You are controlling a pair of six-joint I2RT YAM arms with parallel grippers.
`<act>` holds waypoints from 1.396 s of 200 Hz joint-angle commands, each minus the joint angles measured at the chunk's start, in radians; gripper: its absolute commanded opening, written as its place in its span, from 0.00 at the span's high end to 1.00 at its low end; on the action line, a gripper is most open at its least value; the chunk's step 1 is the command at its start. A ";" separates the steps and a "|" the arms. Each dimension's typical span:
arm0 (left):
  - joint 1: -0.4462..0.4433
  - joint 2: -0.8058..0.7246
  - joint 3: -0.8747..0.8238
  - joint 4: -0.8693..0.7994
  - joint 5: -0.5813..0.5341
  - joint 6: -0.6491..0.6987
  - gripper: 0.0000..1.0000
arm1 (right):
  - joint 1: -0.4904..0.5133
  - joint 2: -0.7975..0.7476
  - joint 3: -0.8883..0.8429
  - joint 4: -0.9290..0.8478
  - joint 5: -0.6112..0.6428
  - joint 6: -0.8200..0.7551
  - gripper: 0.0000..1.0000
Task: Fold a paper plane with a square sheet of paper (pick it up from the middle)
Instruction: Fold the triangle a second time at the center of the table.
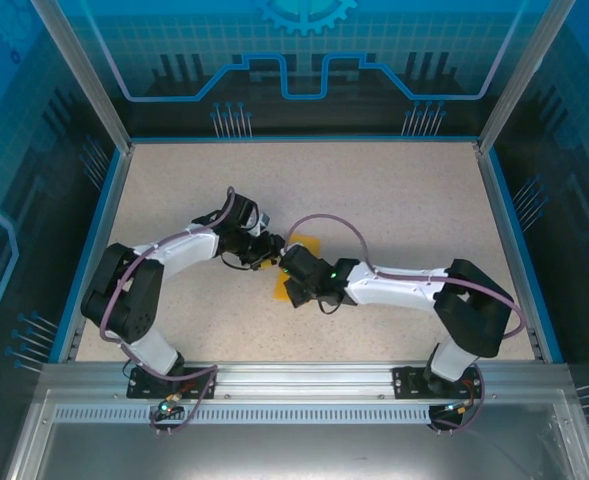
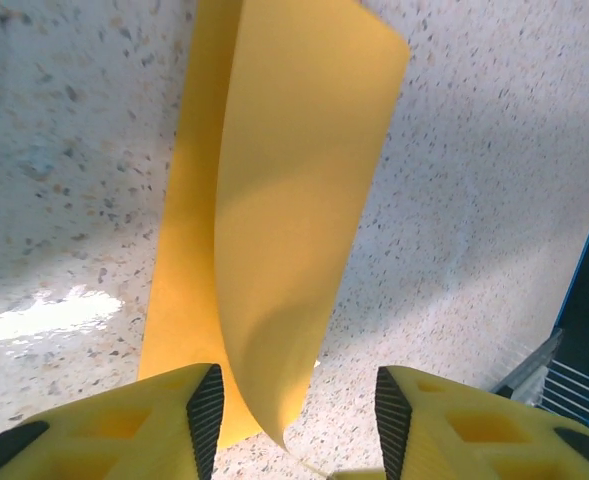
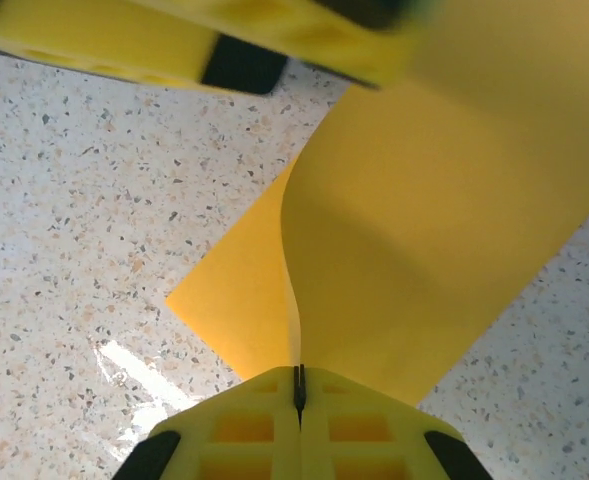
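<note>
Your right tool (image 3: 299, 385) is clamping tight on the square sheet of paper (image 3: 424, 220), curling up at the desk (image 1: 394, 200) centre. Your left tool (image 2: 299, 410) is gaping around its edge, seemingly without touching.

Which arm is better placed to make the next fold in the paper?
Right, probably. The right pincer is shut on the lifted edge of the paper; the left pincer stands open around it, gripping nothing.
</note>
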 commanded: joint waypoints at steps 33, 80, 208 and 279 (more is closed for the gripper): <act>0.015 -0.114 -0.051 -0.043 -0.080 -0.024 0.49 | -0.154 -0.002 -0.070 0.159 -0.361 -0.020 0.98; 0.015 -0.187 -0.100 -0.033 -0.030 -0.005 0.50 | -0.246 0.042 -0.076 0.184 -0.450 -0.020 0.99; 0.003 -0.175 -0.142 -0.022 0.061 0.032 0.51 | -0.364 0.147 0.055 -0.061 -0.568 -0.170 0.97; -0.012 -0.153 -0.134 -0.023 0.057 0.032 0.51 | -0.364 0.178 0.107 -0.128 -0.501 -0.181 0.96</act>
